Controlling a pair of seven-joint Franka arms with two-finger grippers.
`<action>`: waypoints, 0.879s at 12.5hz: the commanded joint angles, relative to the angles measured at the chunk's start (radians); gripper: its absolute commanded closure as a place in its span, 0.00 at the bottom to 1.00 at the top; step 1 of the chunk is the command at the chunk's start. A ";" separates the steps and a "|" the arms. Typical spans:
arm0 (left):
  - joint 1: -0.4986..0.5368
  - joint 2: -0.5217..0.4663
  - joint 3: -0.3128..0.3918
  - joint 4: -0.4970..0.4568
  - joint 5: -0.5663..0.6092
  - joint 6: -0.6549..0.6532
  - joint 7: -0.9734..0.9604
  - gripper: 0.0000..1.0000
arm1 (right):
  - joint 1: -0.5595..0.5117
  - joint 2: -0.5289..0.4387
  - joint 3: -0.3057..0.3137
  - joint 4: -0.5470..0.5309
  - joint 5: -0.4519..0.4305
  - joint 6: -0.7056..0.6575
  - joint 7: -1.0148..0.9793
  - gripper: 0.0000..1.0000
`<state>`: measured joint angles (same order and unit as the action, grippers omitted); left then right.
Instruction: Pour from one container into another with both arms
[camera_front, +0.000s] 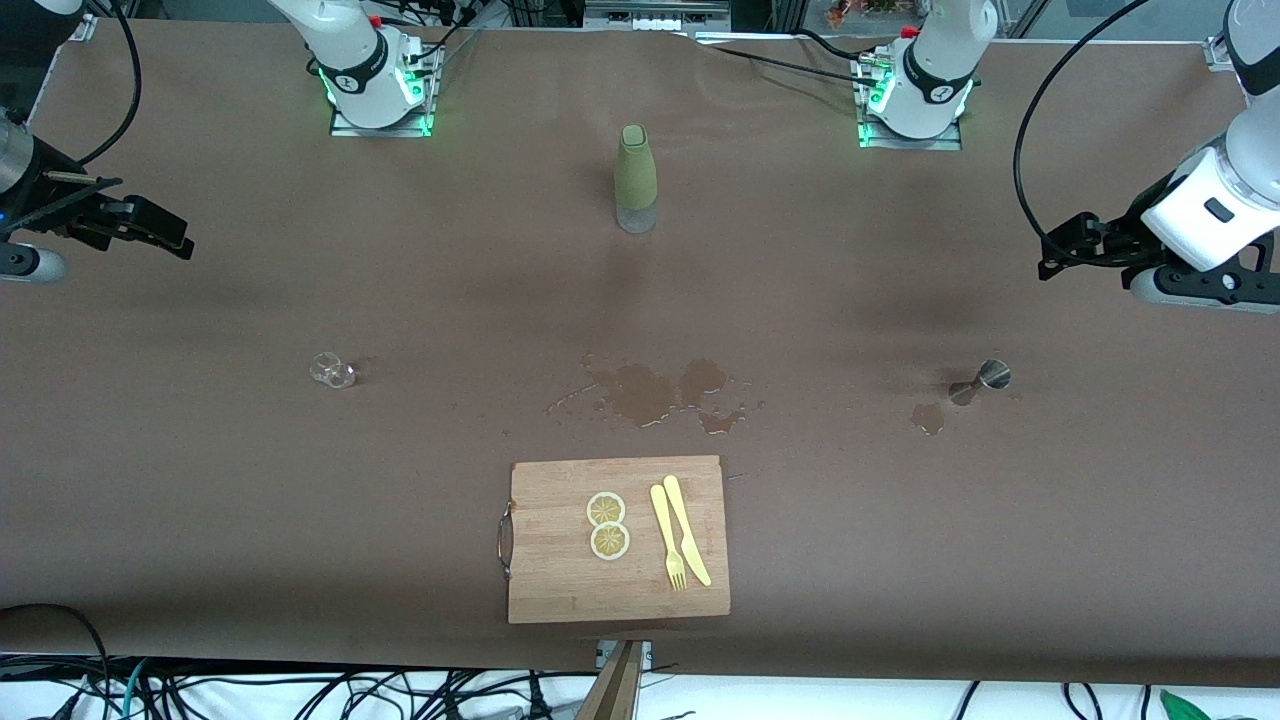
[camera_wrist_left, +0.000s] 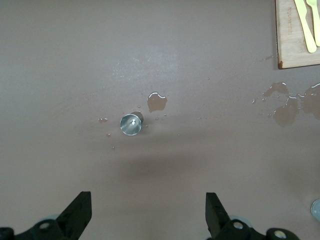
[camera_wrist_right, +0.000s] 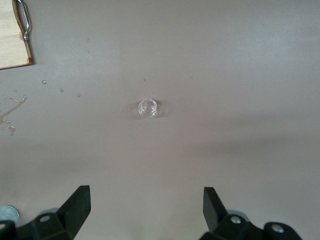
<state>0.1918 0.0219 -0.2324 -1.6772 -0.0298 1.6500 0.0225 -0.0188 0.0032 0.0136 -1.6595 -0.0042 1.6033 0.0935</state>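
Board: wooden cutting board (camera_front: 560, 580) at the table's camera edge, carrying lemon slices (camera_front: 607, 524), yellow knife and fork (camera_front: 678, 543).
Glass: clear glass (camera_front: 332, 371) toward the right arm's end.
Jigger: steel jigger (camera_front: 981, 381) toward the left arm's end, small puddle (camera_front: 928, 417) beside it.
Surface: brown table (camera_front: 200, 480), spill (camera_front: 650, 392) at centre.
Bottle: green-sleeved bottle (camera_front: 634, 180) between the bases.
Grippers: left gripper (camera_wrist_left: 147, 212) and right gripper (camera_wrist_right: 145, 210) both spread, empty, raised over the table ends.

The cutting board (camera_wrist_left: 298, 35) is cut off by the left wrist view's edge.

A tiny clear drinking glass (camera_front: 332, 371) stands upright on the brown table toward the right arm's end, at about 9 o'clock from the table's middle. A tiny silvery hourglass-shaped jigger (camera_front: 981, 381) stands upright toward the left arm's end, at 3 o'clock, a small wet patch just beside it
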 joint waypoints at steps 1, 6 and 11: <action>0.009 -0.013 -0.001 -0.001 0.031 -0.018 -0.013 0.00 | 0.000 0.003 0.000 0.020 0.013 -0.017 -0.017 0.00; 0.020 -0.025 -0.002 -0.002 0.033 -0.044 -0.012 0.00 | 0.000 0.003 0.000 0.020 0.015 -0.019 -0.017 0.00; 0.023 -0.016 -0.001 0.001 0.031 -0.016 0.004 0.00 | 0.002 0.008 0.002 0.017 0.015 -0.026 -0.034 0.00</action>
<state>0.2089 0.0149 -0.2285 -1.6770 -0.0298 1.6268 0.0223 -0.0186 0.0044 0.0138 -1.6595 -0.0041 1.6007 0.0862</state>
